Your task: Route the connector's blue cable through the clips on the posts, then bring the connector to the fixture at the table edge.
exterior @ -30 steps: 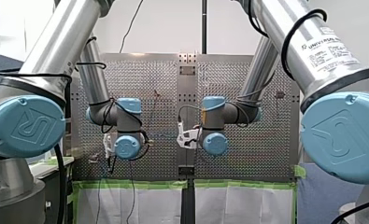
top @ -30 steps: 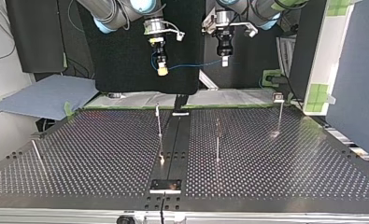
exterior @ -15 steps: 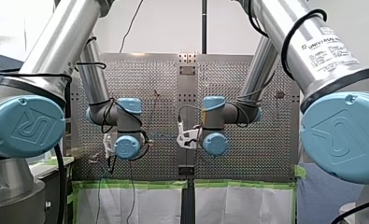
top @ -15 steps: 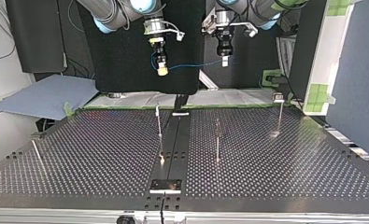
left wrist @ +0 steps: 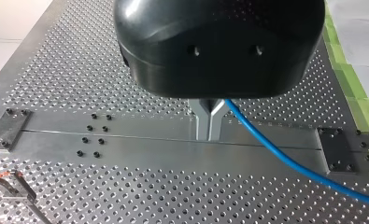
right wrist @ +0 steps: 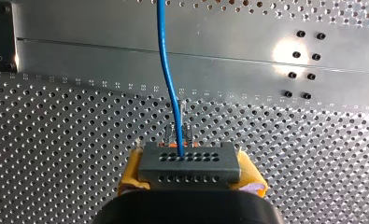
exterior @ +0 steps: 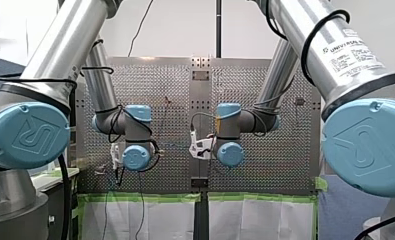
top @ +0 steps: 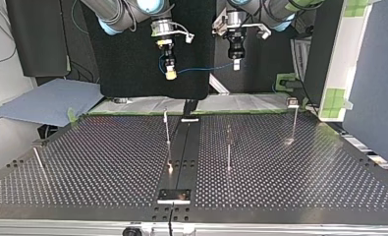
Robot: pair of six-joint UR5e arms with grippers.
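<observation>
Connector [right wrist: 190, 163] — grey, multi-hole, clamped between the yellow pads [right wrist: 131, 173] of my right gripper [top: 170, 73], high above the perforated table [top: 108, 162]. Blue cable [left wrist: 285, 159] leaves the connector's face and crosses to my left gripper [left wrist: 209, 126], whose metal fingers are pinched together on it. Posts [top: 228, 147] stand well below both grippers; no clip holds cable, so routing looks unstarted. Fixture [top: 174, 195]: probably the small block on a post near the top view's far right corner. Risks: the span between the grippers looks short — uneven lowering could drag the cable through the left pinch or strain it at the connector; a descent slightly to one side could miss a clip or push a thin post over
</observation>
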